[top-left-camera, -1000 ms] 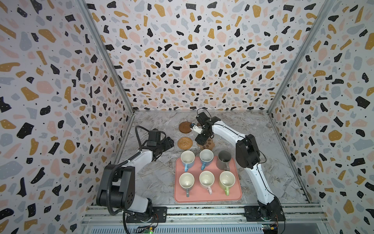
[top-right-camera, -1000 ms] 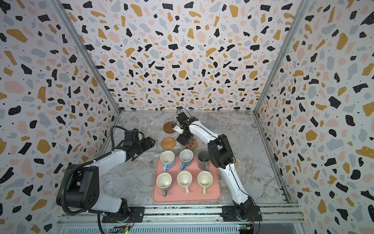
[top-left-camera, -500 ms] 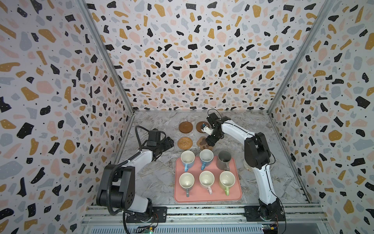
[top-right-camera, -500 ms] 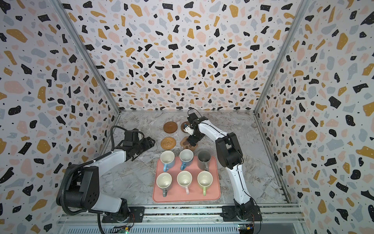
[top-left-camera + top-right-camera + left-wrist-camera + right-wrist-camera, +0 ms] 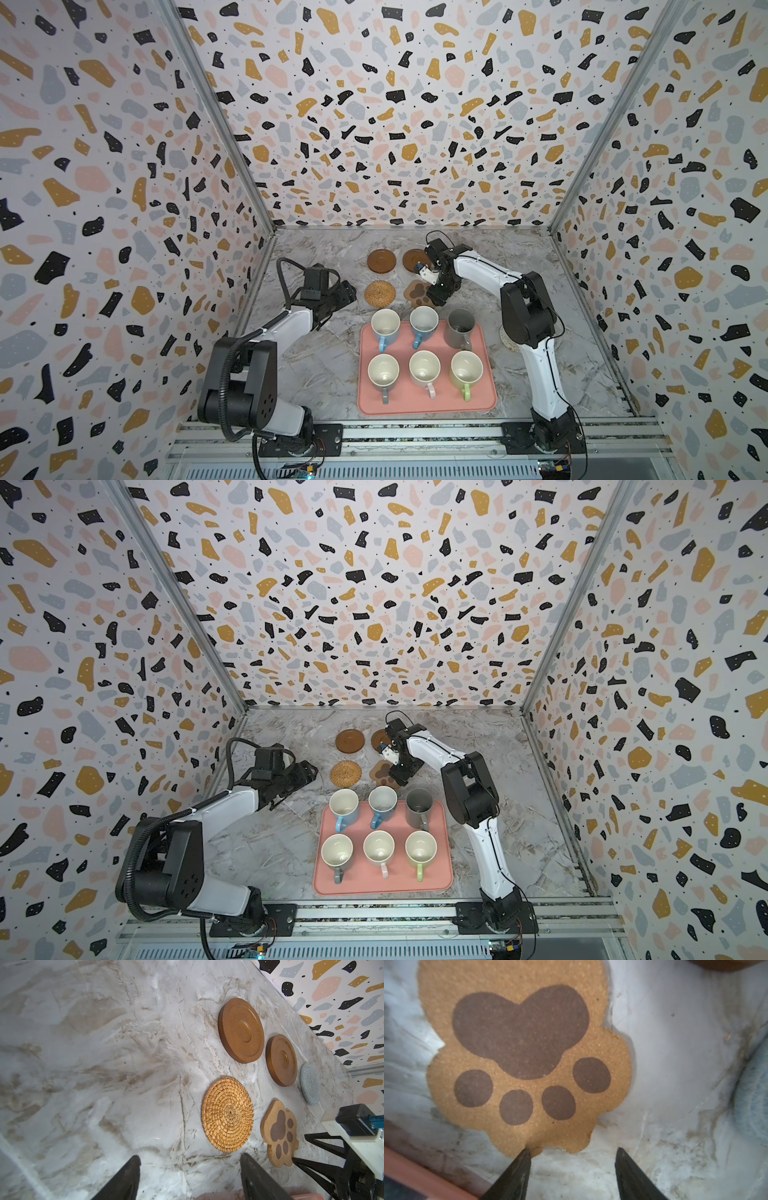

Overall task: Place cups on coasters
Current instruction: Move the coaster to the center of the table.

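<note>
Six cups stand on the pink tray [image 5: 490, 399]: two light blue [image 5: 385, 324] [image 5: 424, 322], a dark grey [image 5: 460, 326], a grey [image 5: 383, 370], a pink [image 5: 424, 368] and a light green [image 5: 466, 368]. Behind the tray lie two wooden disc coasters [image 5: 381, 261] [image 5: 415, 259], a rattan coaster [image 5: 380, 293] and a paw coaster [image 5: 417, 291]. A grey-blue coaster [image 5: 309, 1084] shows in the left wrist view. My right gripper [image 5: 573, 1152] is open and empty, low at the paw coaster [image 5: 525, 1053], with one fingertip [image 5: 527, 1154] at its edge. My left gripper [image 5: 190, 1157] is open and empty, left of the rattan coaster [image 5: 227, 1113].
A whitish patterned coaster [image 5: 506, 338] lies right of the tray, mostly hidden behind the right arm's elbow. Speckled walls close the marble table [image 5: 316, 365] on three sides. The left arm's wrist [image 5: 316, 291] rests low near the left wall.
My right gripper has moved right and toward the tray, from beside the wooden discs down to the paw coaster, and its jaws have narrowed. The second wooden disc now shows. The left arm has not moved.
</note>
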Robot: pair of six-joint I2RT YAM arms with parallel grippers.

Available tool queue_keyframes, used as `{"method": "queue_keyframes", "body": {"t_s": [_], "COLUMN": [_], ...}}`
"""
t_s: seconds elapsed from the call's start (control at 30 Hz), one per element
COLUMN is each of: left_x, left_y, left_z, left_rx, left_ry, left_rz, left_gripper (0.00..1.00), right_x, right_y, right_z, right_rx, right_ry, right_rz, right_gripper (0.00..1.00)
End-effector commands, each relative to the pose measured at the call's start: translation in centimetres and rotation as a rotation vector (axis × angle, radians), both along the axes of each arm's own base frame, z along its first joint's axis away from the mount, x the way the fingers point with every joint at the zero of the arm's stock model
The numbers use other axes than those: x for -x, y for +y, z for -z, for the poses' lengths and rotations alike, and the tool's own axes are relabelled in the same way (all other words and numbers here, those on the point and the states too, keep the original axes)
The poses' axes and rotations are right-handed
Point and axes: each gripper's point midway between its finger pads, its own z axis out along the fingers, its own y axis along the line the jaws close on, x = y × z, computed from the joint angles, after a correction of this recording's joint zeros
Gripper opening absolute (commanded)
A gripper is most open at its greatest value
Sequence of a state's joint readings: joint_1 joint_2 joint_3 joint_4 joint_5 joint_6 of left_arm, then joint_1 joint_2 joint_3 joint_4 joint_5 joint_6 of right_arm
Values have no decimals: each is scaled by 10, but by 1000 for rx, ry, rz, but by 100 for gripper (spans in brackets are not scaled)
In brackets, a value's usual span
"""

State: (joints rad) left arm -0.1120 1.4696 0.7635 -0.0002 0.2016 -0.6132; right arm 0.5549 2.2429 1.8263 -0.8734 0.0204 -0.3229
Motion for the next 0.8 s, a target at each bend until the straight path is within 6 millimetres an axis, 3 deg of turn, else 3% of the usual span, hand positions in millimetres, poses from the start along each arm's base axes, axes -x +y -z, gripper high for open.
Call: {"method": "queue_keyframes", "body": {"t_s": [0.0,0.3,0.77], "left_x": [3,5,4], "left_y": [3,4,5], "left_z": [-5,-5,-8], "left_rx": [-8,-11,-12], "left_ry": [-11,-10,-12], "left_rz": [4,-2,-6], "left_gripper": [77,77,77], "right_x": [0,-3,-14], "right_y": [-7,-2,16], "right_z": [-14,-10,-19], "right_rx": [30,17,-56], "right_ry": [-43,-52,-70], "right_rz": [10,11,10], "right_gripper": [60,49,49]}}
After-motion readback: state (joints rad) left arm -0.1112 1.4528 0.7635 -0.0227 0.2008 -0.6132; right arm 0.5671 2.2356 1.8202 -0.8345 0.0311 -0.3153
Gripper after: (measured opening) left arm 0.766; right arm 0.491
